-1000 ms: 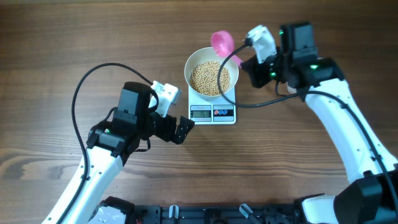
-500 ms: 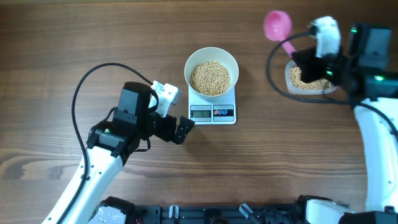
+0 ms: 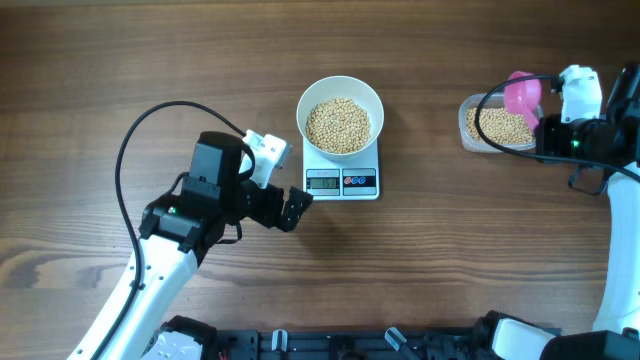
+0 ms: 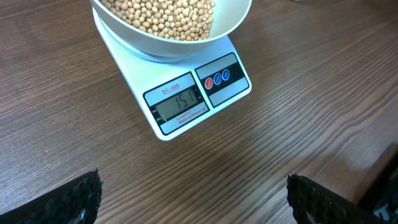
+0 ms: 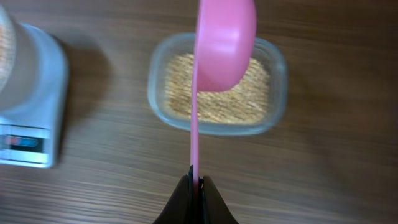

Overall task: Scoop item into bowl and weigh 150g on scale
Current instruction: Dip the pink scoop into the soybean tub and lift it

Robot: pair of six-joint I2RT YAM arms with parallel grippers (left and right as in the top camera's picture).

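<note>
The white bowl (image 3: 340, 99) holds a heap of tan beans (image 3: 338, 124) and stands on the white scale (image 3: 341, 182), whose display (image 4: 178, 103) is lit. In the left wrist view the bowl (image 4: 180, 45) and scale (image 4: 186, 93) lie ahead of my left gripper (image 4: 193, 196), which is open over bare wood, just left of the scale (image 3: 290, 210). My right gripper (image 5: 195, 184) is shut on the handle of the pink scoop (image 5: 221, 43), turned on its side above the clear tub (image 5: 216, 87) of beans. From overhead the scoop (image 3: 522, 95) hangs over the tub (image 3: 495, 125).
Black cables loop over both arms. The table top runs on past the right arm (image 3: 620, 200). Dark rails run along the front edge (image 3: 330, 345).
My right arm has swung the pink scoop from beside the bowl far to the right, and it now hangs over the clear tub. The left arm has not moved.
</note>
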